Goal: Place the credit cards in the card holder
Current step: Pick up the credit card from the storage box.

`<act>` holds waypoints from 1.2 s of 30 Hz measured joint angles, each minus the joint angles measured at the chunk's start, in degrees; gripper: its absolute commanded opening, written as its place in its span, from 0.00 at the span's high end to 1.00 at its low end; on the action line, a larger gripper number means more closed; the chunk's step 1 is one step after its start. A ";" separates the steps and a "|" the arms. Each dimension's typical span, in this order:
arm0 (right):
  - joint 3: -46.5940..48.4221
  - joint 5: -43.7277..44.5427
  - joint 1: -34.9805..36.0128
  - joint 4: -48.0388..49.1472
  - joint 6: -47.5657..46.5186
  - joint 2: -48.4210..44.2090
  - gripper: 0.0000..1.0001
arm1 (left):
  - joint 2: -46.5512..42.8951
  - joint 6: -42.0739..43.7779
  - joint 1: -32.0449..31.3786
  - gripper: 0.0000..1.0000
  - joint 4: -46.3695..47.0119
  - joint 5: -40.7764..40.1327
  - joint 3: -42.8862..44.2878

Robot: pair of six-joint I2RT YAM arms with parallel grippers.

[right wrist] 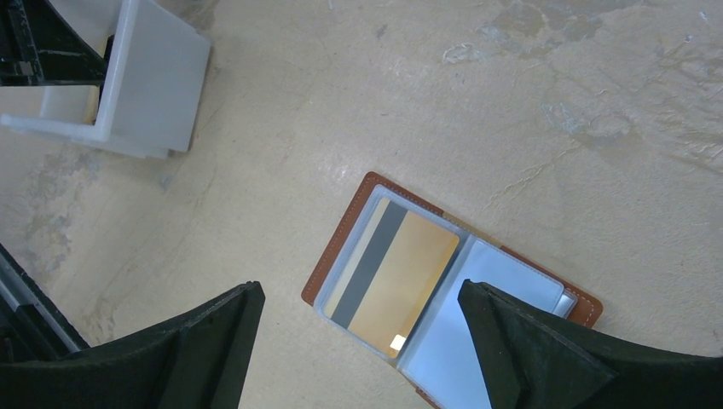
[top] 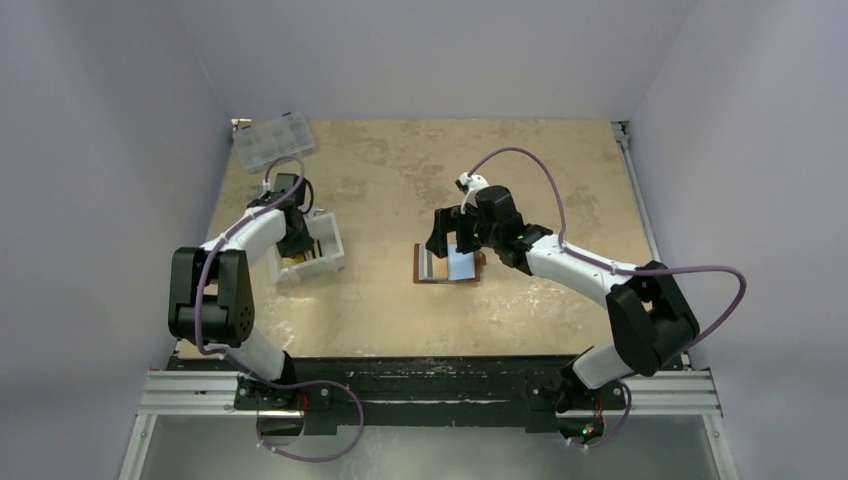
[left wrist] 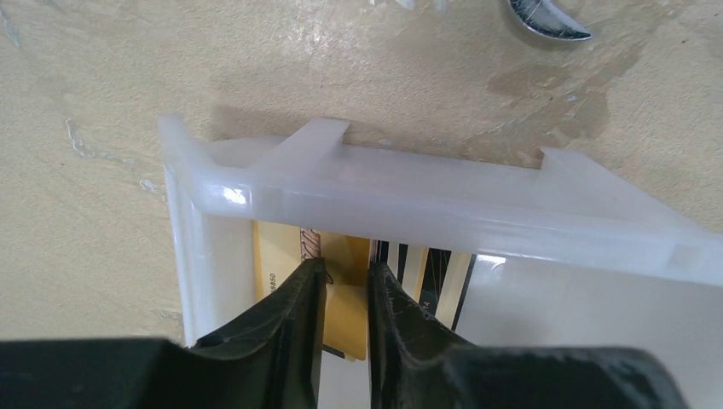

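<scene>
The brown card holder (top: 450, 265) lies open on the table. In the right wrist view the card holder (right wrist: 341, 247) has an orange-yellow credit card (right wrist: 396, 273) in its left clear sleeve and none in its light blue right one (right wrist: 494, 315). My right gripper (right wrist: 360, 290) hovers just above it, open wide and empty. My left gripper (left wrist: 347, 268) reaches down into the white tray (left wrist: 384, 192). Its jaws stand a narrow gap apart over an orange-yellow credit card (left wrist: 349, 315), whose face shows in the gap. A dark striped card (left wrist: 426, 281) stands beside it.
The white tray (top: 325, 262) sits left of the card holder. A clear compartmented box (top: 272, 140) lies at the far left corner. A silver wrench tip (left wrist: 546, 21) shows beyond the tray. Grey walls enclose the table on three sides.
</scene>
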 measured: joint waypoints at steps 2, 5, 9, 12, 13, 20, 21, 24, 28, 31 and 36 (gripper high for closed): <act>0.00 0.02 0.00 0.00 -0.09 0.00 0.01 | -0.26 0.07 -0.02 0.86 0.17 0.04 0.00; 0.00 0.00 0.00 -0.02 -0.11 0.00 0.01 | -0.68 0.48 -0.04 0.88 0.11 0.07 0.13; 0.00 0.00 0.00 -0.04 -0.11 0.00 0.01 | -1.22 0.87 -0.02 0.91 -0.39 0.07 0.31; 0.00 -0.02 0.00 -0.07 -0.13 0.00 0.01 | -1.62 0.96 0.00 0.96 -1.27 0.09 0.74; 0.00 -0.02 0.00 -0.07 -0.11 0.02 0.01 | -1.77 0.96 0.00 0.97 -1.55 0.11 0.85; 0.00 -0.17 0.00 -0.07 -0.11 0.02 0.01 | -3.63 1.11 0.00 1.00 -3.93 1.03 0.94; 0.00 -0.26 0.00 -0.07 -0.11 0.02 0.01 | -3.91 1.14 0.00 1.00 -4.33 1.07 0.94; 0.00 -0.33 0.00 -0.04 -0.11 0.02 0.01 | -4.42 1.38 0.00 1.00 -5.27 1.14 1.03; 0.00 -0.35 0.00 -0.04 -0.11 0.02 0.01 | -4.63 1.99 0.00 1.00 -6.36 1.11 1.53; 0.00 -0.37 0.00 -0.04 -0.11 0.02 0.01 | -5.01 2.51 0.00 1.00 -7.43 0.98 2.12; 0.00 -0.48 0.00 -0.02 -0.09 0.02 0.01 | -5.92 3.80 0.00 1.00 -9.51 0.92 3.26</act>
